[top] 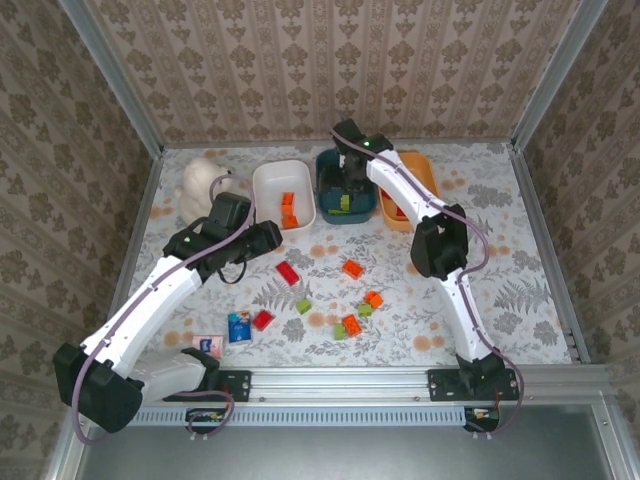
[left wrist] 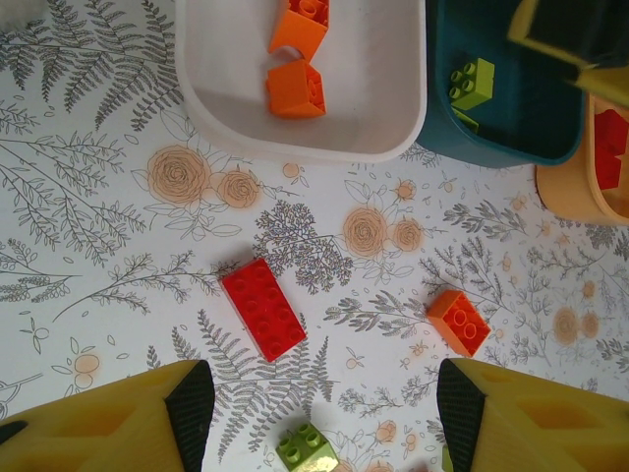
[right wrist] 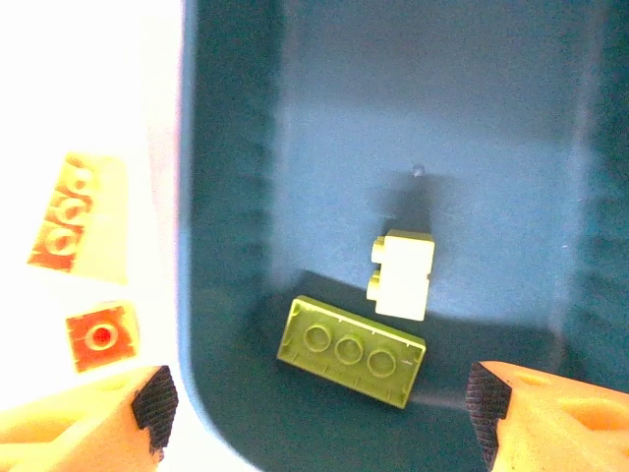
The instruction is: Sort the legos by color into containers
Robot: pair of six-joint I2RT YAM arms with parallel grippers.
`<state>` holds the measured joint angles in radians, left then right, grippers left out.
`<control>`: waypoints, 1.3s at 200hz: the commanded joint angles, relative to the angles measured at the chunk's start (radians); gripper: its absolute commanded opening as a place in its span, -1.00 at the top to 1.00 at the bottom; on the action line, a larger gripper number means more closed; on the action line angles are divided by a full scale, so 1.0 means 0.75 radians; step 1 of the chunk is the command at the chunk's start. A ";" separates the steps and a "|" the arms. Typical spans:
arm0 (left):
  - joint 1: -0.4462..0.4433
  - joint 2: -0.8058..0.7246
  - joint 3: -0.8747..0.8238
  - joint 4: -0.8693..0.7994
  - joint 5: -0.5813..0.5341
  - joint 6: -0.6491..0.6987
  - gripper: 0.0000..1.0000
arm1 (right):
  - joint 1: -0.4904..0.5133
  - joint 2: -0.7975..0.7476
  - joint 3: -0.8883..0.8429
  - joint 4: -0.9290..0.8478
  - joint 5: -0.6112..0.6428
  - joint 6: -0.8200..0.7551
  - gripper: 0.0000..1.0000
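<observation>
Three containers stand in a row at the back: a white tub (top: 265,185), a dark teal tub (top: 325,190) and an orange tub (top: 425,175). Orange legos (left wrist: 295,88) lie in the white tub. My right gripper (right wrist: 321,408) hangs open over the teal tub (right wrist: 226,197); on its floor lie an upturned lime green brick (right wrist: 352,351) and a smaller pale one (right wrist: 403,275). My left gripper (left wrist: 324,403) is open above the table, with a red brick (left wrist: 262,308), an orange brick (left wrist: 458,322) and a green brick (left wrist: 307,446) below it. Several more legos (top: 351,324) lie scattered mid-table.
A white teddy bear (top: 205,182) sits at the back left beside the white tub. A blue-and-white packet (top: 238,326) and a second small packet (top: 210,345) lie near the front left. Metal frame posts and patterned walls close the table in.
</observation>
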<state>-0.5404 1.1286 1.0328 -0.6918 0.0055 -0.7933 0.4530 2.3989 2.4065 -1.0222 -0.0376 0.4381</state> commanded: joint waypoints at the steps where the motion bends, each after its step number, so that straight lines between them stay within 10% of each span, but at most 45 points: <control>1: 0.009 -0.012 0.040 -0.007 0.021 0.027 -0.30 | -0.007 -0.279 -0.044 0.037 0.032 -0.037 -0.56; 68: -0.002 0.032 0.072 -0.057 0.093 0.165 -0.29 | 0.064 -1.259 -1.146 0.606 0.010 -0.085 -0.51; 128: -0.184 0.342 0.133 0.021 0.092 -0.001 -0.27 | 0.108 -1.906 -1.867 0.479 -0.127 0.005 -0.58; 260: -0.471 1.233 0.698 -0.083 0.110 -0.936 -0.39 | 0.112 -2.229 -2.057 0.186 -0.186 0.020 -0.64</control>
<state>-0.8787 2.0209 1.5036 -0.6659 0.1013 -1.3464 0.5293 0.7383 0.8532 -0.8368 -0.1696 0.4484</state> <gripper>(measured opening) 0.712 0.821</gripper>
